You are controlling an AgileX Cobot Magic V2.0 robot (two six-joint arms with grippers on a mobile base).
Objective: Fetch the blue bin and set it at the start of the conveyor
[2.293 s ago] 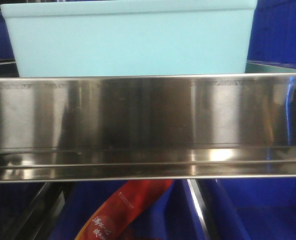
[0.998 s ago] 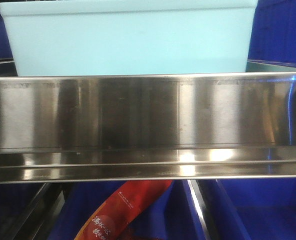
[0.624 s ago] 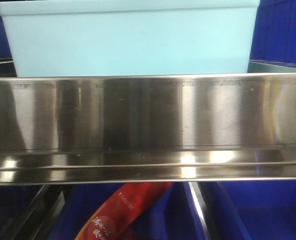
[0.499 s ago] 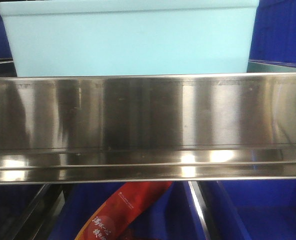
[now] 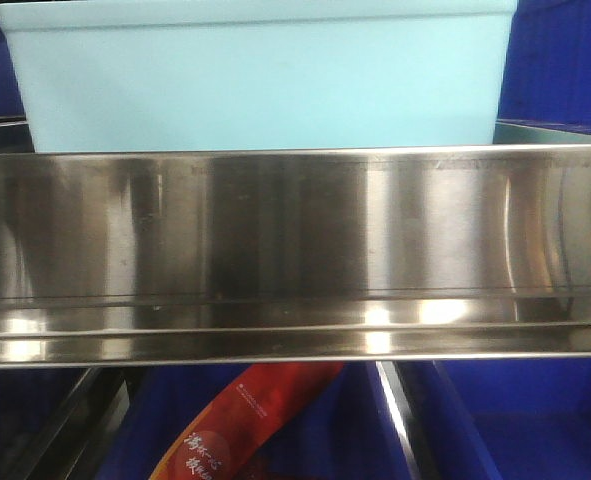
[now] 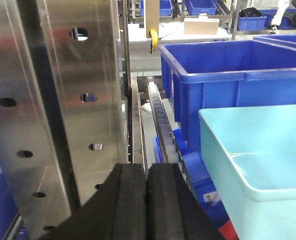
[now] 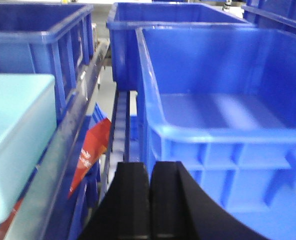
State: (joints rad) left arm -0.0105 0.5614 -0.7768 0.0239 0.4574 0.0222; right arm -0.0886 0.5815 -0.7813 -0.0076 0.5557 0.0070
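Now | blue bin (image 6: 260, 165) between left gripper (image 6: 148, 197) and right gripper (image 7: 150, 200) | both closed

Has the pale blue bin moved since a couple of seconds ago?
No. The blue bin sits at the same spot behind the steel shelf rail.

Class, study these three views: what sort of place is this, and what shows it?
Likely a warehouse or sorting line: a stainless-steel shelf rail, rows of dark blue crates, a perforated steel upright, and the blue bin behind that rail.
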